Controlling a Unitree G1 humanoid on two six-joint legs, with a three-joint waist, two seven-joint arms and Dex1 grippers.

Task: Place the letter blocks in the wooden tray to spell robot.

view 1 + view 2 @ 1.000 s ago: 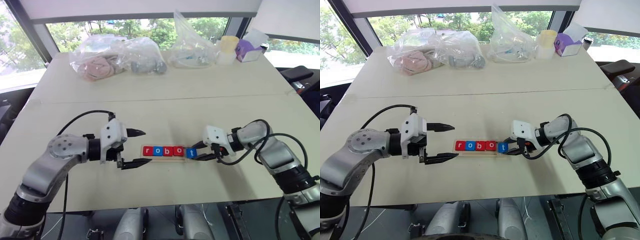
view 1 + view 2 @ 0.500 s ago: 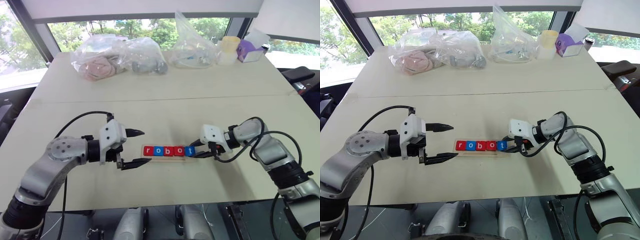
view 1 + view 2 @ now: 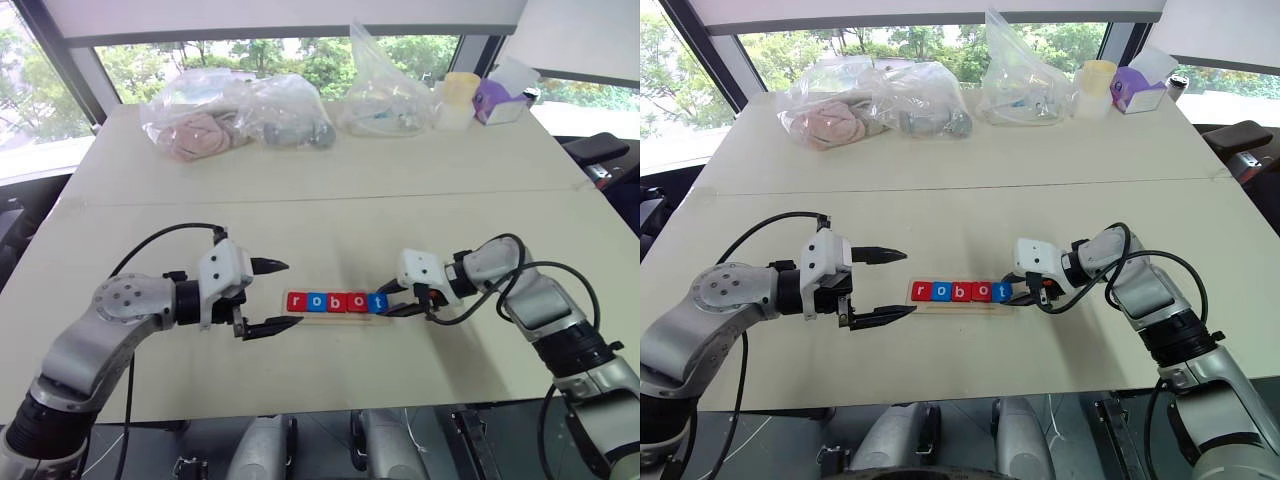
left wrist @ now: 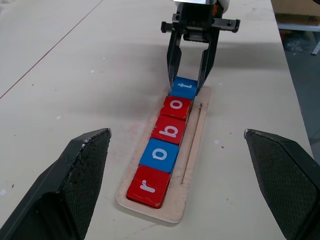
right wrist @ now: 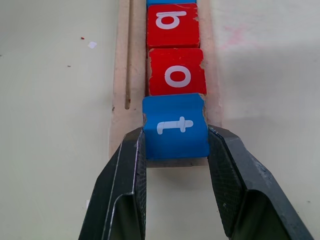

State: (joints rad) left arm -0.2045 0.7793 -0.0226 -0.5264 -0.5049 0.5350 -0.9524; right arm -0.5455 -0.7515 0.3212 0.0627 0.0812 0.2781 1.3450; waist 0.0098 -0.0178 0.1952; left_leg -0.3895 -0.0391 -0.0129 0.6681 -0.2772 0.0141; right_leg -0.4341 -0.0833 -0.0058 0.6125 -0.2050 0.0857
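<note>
Pale and broad, the worktop (image 3: 330, 215) runs back to a window, with clear plastic bags (image 3: 235, 115) and a few small containers (image 3: 458, 98) lined along its far edge. Near the front lies the wooden tray (image 4: 195, 142), and the five letter blocks (image 3: 337, 302) sit in it in a row reading r, o, b, o, t, each touching the next.

The right claw (image 5: 176, 180) is clamped on the blue t block (image 5: 175, 126) at the tray's right end, one finger on each side of it. The left claw (image 3: 272, 296) hangs just off the tray's left end with its fingers spread wide, holding nothing.

The word looks spelled, so the main risk appears to lie in the release. If the right claw pulls back before its fingers part, it could drag the t out of the slot, or tip it against the neighbouring red o (image 5: 176, 71). A push along the tray could instead shove the whole row leftward, sliding the r (image 4: 148, 186) toward the waiting left claw.
</note>
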